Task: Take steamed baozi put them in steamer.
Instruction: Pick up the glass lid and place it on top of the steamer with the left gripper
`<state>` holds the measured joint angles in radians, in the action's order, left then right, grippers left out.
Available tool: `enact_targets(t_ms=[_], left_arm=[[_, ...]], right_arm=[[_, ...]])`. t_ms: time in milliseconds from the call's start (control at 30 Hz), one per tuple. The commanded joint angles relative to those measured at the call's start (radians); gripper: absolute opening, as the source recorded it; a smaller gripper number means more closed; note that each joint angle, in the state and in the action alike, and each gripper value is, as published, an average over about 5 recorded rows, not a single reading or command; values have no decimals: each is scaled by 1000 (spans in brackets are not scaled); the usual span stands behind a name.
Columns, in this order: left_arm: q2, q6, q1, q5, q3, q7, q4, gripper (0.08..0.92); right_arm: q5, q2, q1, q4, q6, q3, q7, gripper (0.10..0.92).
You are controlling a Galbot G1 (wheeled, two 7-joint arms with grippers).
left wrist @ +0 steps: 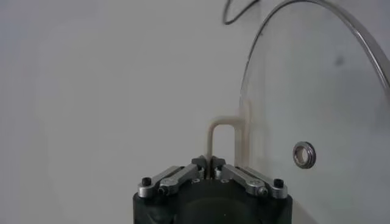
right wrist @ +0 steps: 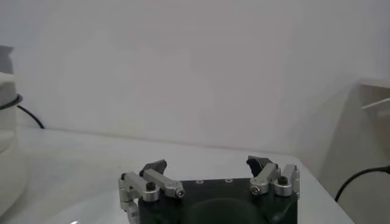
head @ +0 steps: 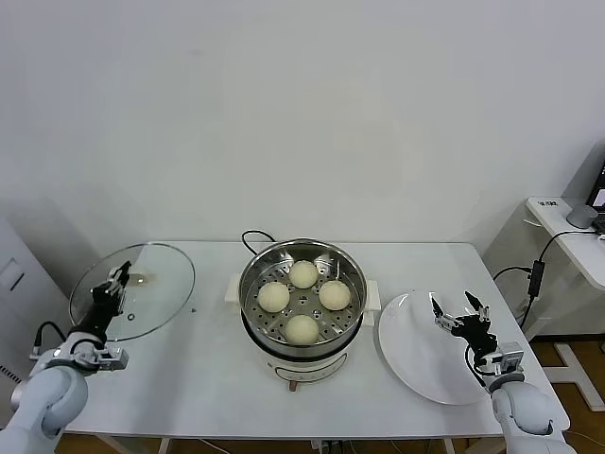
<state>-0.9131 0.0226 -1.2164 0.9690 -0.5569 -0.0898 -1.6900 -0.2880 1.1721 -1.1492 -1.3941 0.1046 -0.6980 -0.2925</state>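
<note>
Resting in the steamer point(head: 253, 274) at the middle of the white table point(head: 208, 378), four steamed baozi point(head: 302, 301) sit in a diamond on the perforated tray floor, well apart from both of my jaws. The buns are smooth, cream-white domes, none touching its neighbour. The pot is round, shiny stainless steel on a white base with side handles, a black cord point(head: 253, 238) looping behind it.

My left gripper point(head: 115, 282) is off to the left of the steamer, its jaws clenched on the thin cream handle point(left wrist: 223, 139) of the glass lid point(head: 156, 284). In the left wrist view the handle is a slim arch rising straight out of the pinched tips. The lid is a clear round disc with a metal rim and a small metal vent ring point(left wrist: 304, 154), and it stands tilted beside the pot, apart from it.

My right gripper point(head: 461, 315) is off to the right of the steamer, above the flat white plate point(head: 406, 355), jaws released and spread wide with nothing between them. The plate is smooth, round and bare, lying just beside the steamer's base.
</note>
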Motion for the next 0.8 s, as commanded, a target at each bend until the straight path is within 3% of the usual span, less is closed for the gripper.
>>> enact_targets(t_ms=[33, 333, 800], left_arm=[[67, 255, 4, -84, 99, 136, -305, 104], [67, 522, 100, -5, 315, 216, -436, 104], [-37, 700, 271, 207, 608, 303, -416, 104]], right_arm=[[-11, -3, -8, -19, -1, -6, 0, 823], [-17, -7, -22, -42, -4, -10, -1, 823], [-17, -10, -30, -46, -5, -14, 2, 823]])
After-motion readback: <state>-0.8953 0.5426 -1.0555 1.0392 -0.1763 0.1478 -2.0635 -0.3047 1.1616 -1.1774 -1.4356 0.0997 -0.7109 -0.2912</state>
